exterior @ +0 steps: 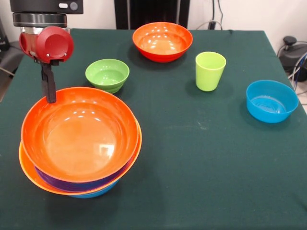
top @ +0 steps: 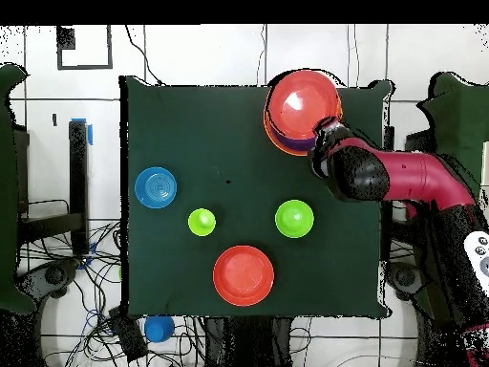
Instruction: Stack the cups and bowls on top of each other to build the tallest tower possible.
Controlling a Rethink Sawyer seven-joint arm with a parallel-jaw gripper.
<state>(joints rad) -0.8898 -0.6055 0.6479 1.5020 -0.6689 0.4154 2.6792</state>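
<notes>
The tower (exterior: 79,139) stands at the table's front left: a big orange bowl on top, then purple, orange and blue rims below. The top bowl sits slightly askew towards the left. My gripper (exterior: 48,96) hangs down to the far left rim of that top bowl, touching or just over it. From overhead, the tower (top: 302,105) is at the table's top right with the gripper (top: 320,134) at its lower right edge. The lime-green cup (exterior: 210,71) stands upright at the back right. A small green bowl (exterior: 107,74), a red-orange bowl (exterior: 162,40) and a blue bowl (exterior: 271,101) stand apart.
The dark green table (exterior: 201,158) ends close to the tower at the front and left. The red arm (top: 401,177) reaches in from beyond the table's side in the overhead view. A blue round object (top: 159,328) lies on the floor among cables.
</notes>
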